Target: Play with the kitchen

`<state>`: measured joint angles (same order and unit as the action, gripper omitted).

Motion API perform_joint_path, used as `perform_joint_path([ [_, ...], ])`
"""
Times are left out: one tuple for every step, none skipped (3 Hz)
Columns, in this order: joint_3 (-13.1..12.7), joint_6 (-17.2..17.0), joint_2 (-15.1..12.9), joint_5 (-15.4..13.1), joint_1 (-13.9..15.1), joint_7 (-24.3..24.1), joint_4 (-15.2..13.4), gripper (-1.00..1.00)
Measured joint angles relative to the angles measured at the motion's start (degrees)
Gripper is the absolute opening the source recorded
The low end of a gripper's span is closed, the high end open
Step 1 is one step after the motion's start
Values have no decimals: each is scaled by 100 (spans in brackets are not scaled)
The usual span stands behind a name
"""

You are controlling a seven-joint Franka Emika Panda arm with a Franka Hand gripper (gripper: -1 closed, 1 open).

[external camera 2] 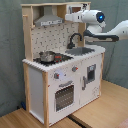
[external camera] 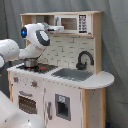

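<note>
Here the kitchen (external camera: 62, 75) (external camera 2: 62, 75) stands on a wooden floor (external camera 2: 105, 107) against a grey curtain (external camera 2: 10, 50), a tall boxy toy of white panels framed in pale wood. The arm's gripper (external camera: 56, 27) (external camera 2: 70, 17) is raised at the upper cabinet level, by the microwave door (external camera: 68, 23) and well above the counter; whether it is apart or together cannot be told. Under the slanted grey hood (external camera 2: 48, 20) a small shiny round pot (external camera 2: 46, 56) (external camera: 31, 63) sits on the black stove. Beside it lies the rectangular grey sink (external camera: 72, 74) with a curved black faucet (external camera: 84, 59) (external camera 2: 74, 39). An oven door (external camera 2: 64, 96) with a window fills the lower front.
</note>
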<state>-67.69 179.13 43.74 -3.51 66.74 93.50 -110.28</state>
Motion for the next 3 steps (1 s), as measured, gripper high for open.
perform_joint_path([
  [-76,15,-8,16,56,-86,45,-100],
  [223,32,-9,33,-383,-124,-224,-100],
  [502,121,-9,33,-789,-104,-502,-100],
])
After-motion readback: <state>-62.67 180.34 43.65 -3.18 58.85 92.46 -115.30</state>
